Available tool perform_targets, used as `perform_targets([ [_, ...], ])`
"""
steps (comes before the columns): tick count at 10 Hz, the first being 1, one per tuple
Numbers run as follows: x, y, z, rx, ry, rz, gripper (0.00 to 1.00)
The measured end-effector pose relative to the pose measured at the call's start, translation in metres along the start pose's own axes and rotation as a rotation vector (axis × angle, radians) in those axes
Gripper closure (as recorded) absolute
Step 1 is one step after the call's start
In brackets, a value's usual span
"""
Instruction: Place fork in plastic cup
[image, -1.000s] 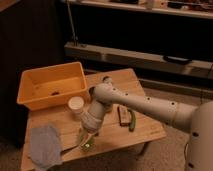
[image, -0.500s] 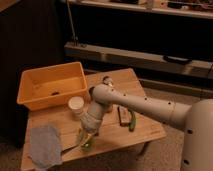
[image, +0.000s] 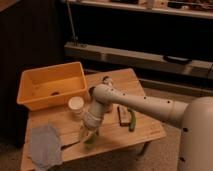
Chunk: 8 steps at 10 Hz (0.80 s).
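Observation:
My gripper (image: 89, 131) points down at the front of the wooden table (image: 145, 134), right over the lime-green plastic cup (image: 92, 140). Only the cup's green lower edge shows beneath the gripper. The arm reaches in from the right and hides most of the cup. I cannot make out the fork; it is either hidden by the gripper or out of view. A thin dark utensil end (image: 70, 145) lies just left of the cup, beside the cloth.
An orange bin (image: 30, 85) sits at the back left, with a white cup (image: 76, 104) in front of it. A grey cloth (image: 44, 145) lies front left. A brown block (image: 121, 116) and a green curved object (image: 132, 120) lie to the right. A dark cup (image: 106, 80) stands behind the arm.

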Motion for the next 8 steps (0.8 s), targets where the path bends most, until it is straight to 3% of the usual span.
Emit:
perform_targets([
  [5, 0.0094, -0.0004, 0.0027, 0.013, 0.003, 0.074, 0.79],
  [8, 0.0125, 0.0026, -0.001, 0.031, 0.003, 0.097, 0.52],
])
